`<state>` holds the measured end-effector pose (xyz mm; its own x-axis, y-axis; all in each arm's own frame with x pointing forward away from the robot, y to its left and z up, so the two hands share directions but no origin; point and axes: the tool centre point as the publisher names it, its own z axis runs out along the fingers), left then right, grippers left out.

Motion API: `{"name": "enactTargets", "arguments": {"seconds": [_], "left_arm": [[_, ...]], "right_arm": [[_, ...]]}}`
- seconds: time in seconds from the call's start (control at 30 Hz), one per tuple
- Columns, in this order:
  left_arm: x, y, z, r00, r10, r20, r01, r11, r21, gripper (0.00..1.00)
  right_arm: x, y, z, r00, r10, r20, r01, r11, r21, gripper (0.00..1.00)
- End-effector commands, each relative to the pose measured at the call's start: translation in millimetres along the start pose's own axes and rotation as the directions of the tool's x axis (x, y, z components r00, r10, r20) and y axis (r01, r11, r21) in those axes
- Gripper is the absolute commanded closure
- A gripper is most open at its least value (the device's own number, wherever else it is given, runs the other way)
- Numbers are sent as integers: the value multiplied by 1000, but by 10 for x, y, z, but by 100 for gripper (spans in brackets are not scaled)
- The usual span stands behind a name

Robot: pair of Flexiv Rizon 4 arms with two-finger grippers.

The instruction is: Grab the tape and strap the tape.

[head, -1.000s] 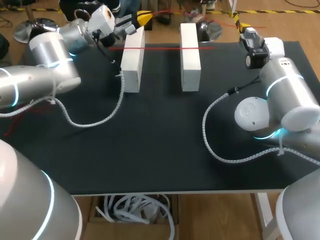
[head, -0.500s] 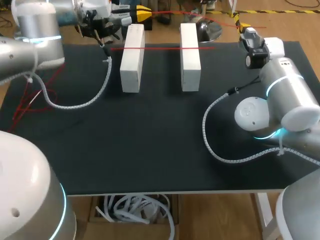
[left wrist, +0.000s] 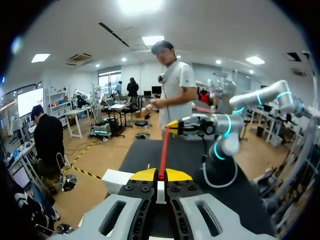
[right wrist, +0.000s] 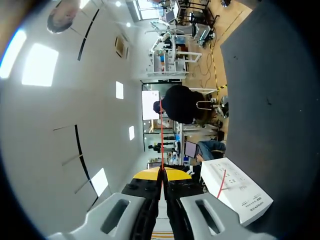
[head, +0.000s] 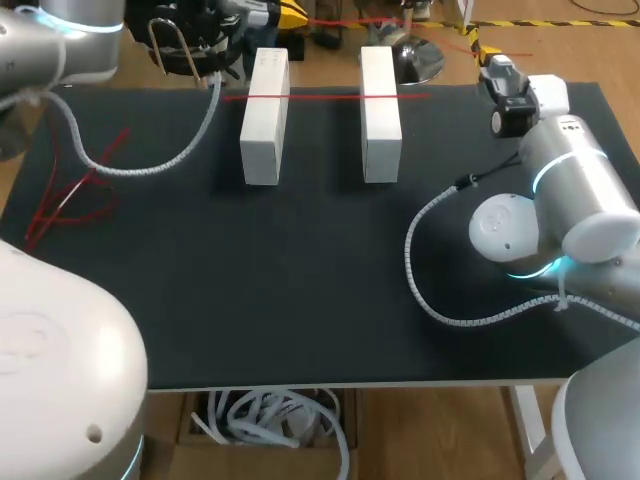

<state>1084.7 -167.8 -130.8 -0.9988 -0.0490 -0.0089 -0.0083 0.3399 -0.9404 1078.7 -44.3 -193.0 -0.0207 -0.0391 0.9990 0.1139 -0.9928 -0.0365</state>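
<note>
Tape held for strapping: my left gripper (left wrist: 160, 176) and right gripper (right wrist: 161, 175) each clench one tape (left wrist: 164, 145) end, holding it bowed beyond the blocks (head: 264, 120) to span both.

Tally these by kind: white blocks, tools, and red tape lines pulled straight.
White blocks: 2
Tools, left tool and right tool: 2
Straight red tape lines, tape across the blocks: 1
Total: 5
</note>
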Motion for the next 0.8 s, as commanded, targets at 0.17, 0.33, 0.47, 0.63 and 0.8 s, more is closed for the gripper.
{"name": "enactTargets", "arguments": {"seconds": [0.17,0.33,0.47,0.63,0.8], "left_arm": [[62,-100,28,1000,9,-24,-11,996,-89,100],[62,-100,28,1000,9,-24,-11,996,-89,100],[62,-100,28,1000,9,-24,-11,996,-89,100],[82,-105,171,998,-44,-40,30,957,-289,100],[81,-72,365,991,-118,-58,61,800,-597,100]], "right_arm": [[11,6,0,1000,-1,4,1,1000,2,100],[11,6,0,1000,-1,4,1,1000,2,100],[11,6,0,1000,-1,4,1,1000,2,100],[11,6,0,1000,-1,4,1,1000,2,100],[11,6,0,1000,-1,4,1,1000,2,100]]}}
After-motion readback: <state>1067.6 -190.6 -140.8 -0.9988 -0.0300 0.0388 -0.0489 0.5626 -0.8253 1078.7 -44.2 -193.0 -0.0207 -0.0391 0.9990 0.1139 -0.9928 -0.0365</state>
